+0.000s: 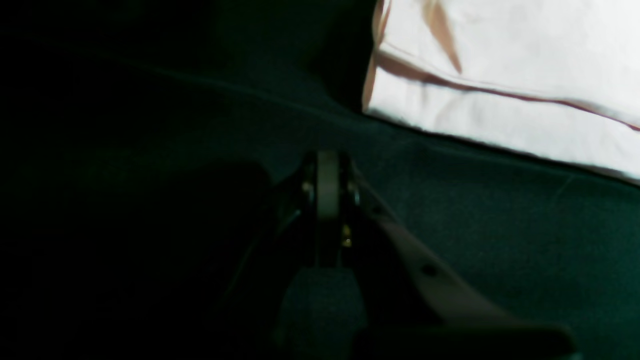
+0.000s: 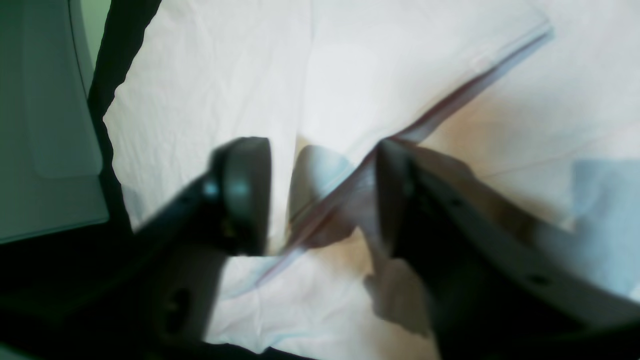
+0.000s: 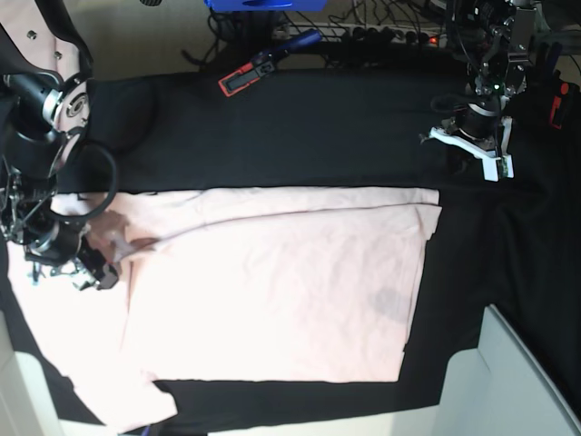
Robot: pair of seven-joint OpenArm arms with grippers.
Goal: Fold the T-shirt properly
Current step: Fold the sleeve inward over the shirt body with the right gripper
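The pale pink T-shirt [image 3: 272, 291] lies spread flat on the black table cloth [image 3: 318, 136], plain side up, with a fold line running across its upper part. At its left end my right gripper [image 3: 100, 271] is down on the cloth. In the right wrist view, the right gripper [image 2: 320, 200] has its jaws apart, straddling a raised seam of the T-shirt [image 2: 350, 75]. My left gripper [image 3: 481, 154] rests on bare black cloth beyond the shirt's upper right corner. The left gripper [image 1: 328, 165] is shut on nothing, with the T-shirt [image 1: 500, 75] edge ahead of it.
A red and black hand tool [image 3: 263, 64] lies at the back of the table, near a blue object [image 3: 263, 4] and cables. A white bin edge [image 3: 526, 372] stands at the front right. A pale panel [image 2: 50, 125] lies beside the shirt's left edge.
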